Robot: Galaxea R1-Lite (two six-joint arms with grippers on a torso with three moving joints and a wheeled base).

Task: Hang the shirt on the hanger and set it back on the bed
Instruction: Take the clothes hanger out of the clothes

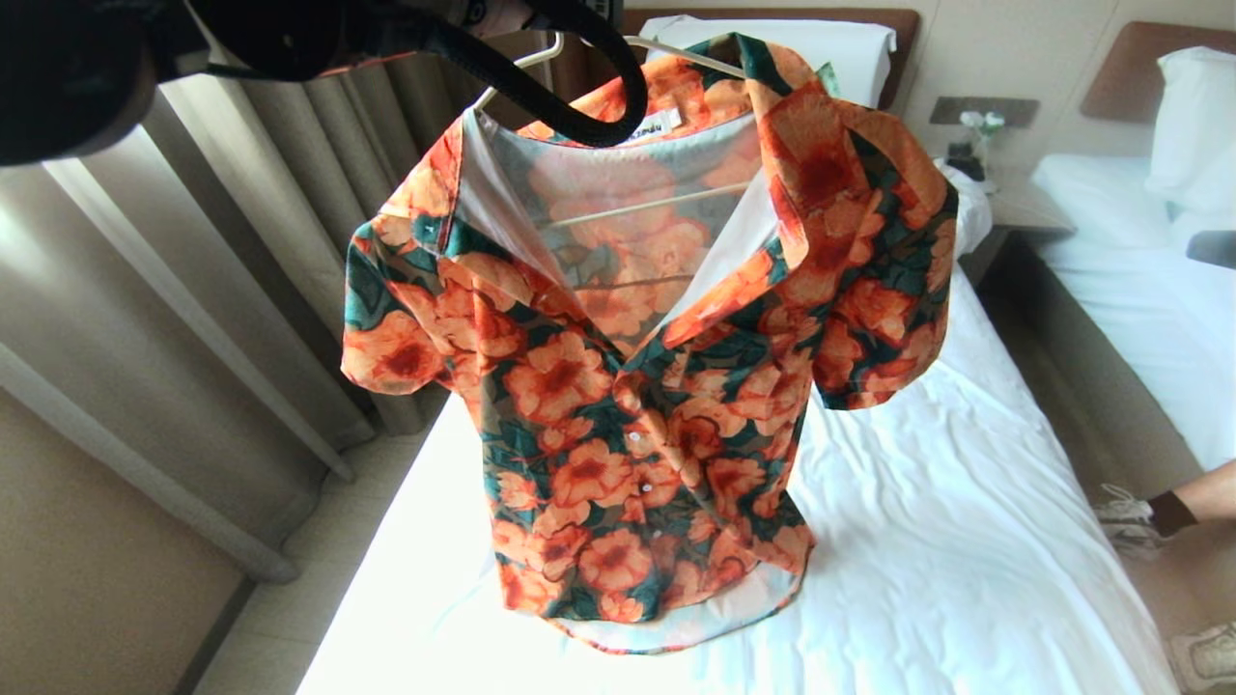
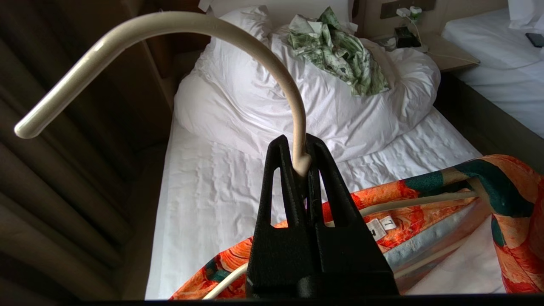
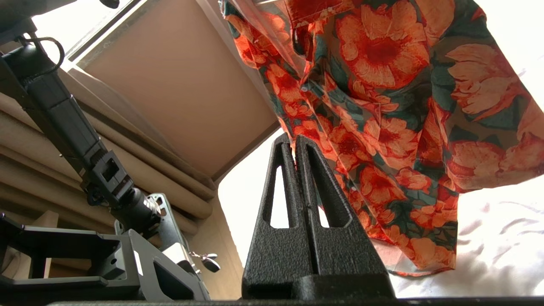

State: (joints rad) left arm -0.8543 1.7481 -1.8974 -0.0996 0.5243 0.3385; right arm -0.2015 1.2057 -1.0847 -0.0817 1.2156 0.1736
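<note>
The floral shirt (image 1: 637, 386) hangs on the cream wire hanger (image 2: 238, 46), raised above the near half of the white bed (image 1: 966, 502). The left gripper (image 2: 301, 165), fingers clamped on the base of the hanger's hook, carries the garment so it drapes free of the sheet. The right gripper (image 3: 294, 142), fingers pressed together and empty, is raised near the shirt. A green leafy cloth (image 2: 335, 46) lies on the far duvet (image 2: 263, 85). Setting down appears to remain.

Hotel-style bedroom; two white beds (image 1: 946, 502), padded headboards (image 1: 1149, 68), nightstand (image 1: 1024, 208) between, long curtains (image 1: 193, 290)
</note>
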